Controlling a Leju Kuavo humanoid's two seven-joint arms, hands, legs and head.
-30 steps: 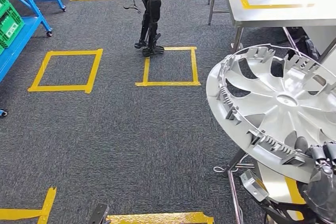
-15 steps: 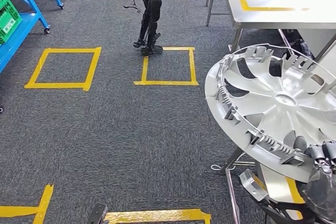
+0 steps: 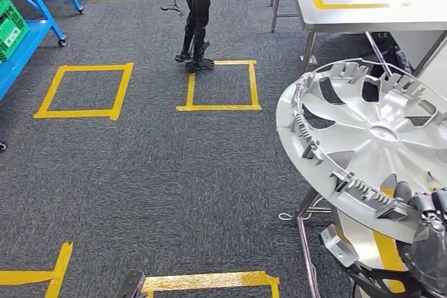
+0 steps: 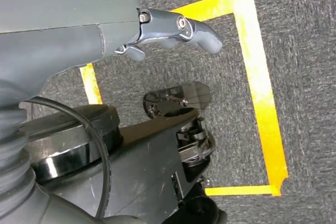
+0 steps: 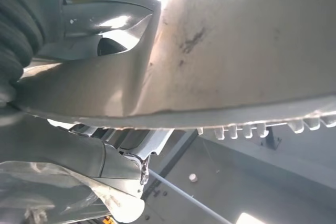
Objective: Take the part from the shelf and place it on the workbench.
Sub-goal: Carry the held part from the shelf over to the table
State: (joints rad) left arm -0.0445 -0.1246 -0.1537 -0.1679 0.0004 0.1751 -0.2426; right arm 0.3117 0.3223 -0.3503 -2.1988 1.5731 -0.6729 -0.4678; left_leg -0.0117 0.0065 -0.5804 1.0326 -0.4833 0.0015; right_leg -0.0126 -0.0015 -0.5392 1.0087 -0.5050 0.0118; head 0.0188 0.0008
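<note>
The part is a large silver wheel cover (image 3: 369, 137), held inner side up and tilted at the right of the head view. My right hand (image 3: 429, 232) grips its near rim from below, dark fingers curled over the edge. In the right wrist view the cover's pale underside (image 5: 238, 51) lies close to the camera, with my right hand (image 5: 59, 150) against it. The steel workbench (image 3: 369, 12), marked with yellow tape, stands beyond the cover at the upper right. My left hand (image 4: 118, 30) hangs over the carpet, its fingers (image 4: 198, 30) stretched out and holding nothing.
Another humanoid robot (image 3: 192, 12) stands ahead on the grey carpet beside a yellow taped square (image 3: 221, 85). A second square (image 3: 84, 92) lies to the left. Blue shelving (image 3: 31, 26) with green crates lines the far left. A steel frame leg (image 3: 306, 242) stands under the cover.
The whole view has shifted a little, with floor markings and the bench sliding left: the camera moved. The wheel cover stays in my right hand at the same tilt.
</note>
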